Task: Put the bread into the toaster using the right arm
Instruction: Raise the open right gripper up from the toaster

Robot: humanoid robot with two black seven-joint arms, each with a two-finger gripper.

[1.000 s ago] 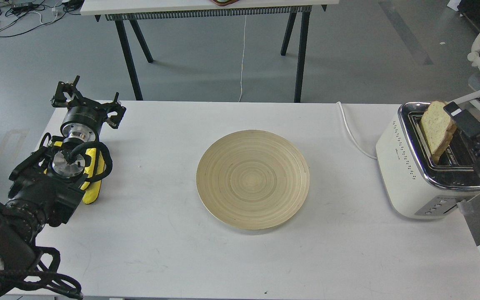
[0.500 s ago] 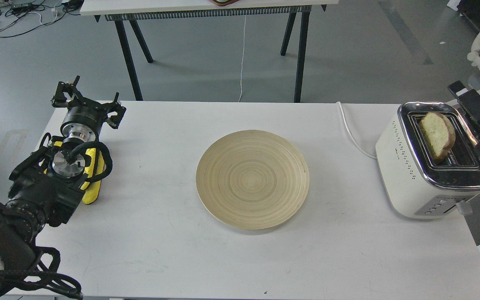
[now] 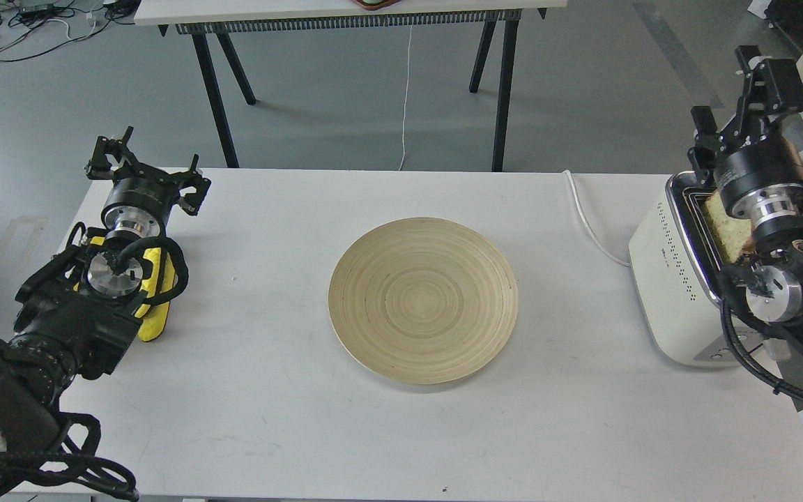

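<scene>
The bread [image 3: 725, 229] stands in a slot of the cream-white toaster [image 3: 666, 279] at the table's right edge; only part of the slice shows behind my right arm. My right gripper [image 3: 723, 90] is open and empty, raised above and behind the toaster, apart from the bread. The right arm's wrist covers much of the toaster's chrome top. My left gripper [image 3: 147, 164] is open and empty at the table's far left.
A round wooden plate [image 3: 422, 300] lies in the middle of the white table [image 3: 269, 418]. A yellow cloth [image 3: 154, 279] lies under my left arm. A white cord [image 3: 586, 216] runs from the toaster to the table's back edge. Another table stands behind.
The bread has dropped lower into the toaster slot after release. My right gripper has lifted up and back from it, and the right arm has swung in over the toaster. The left arm has not moved.
</scene>
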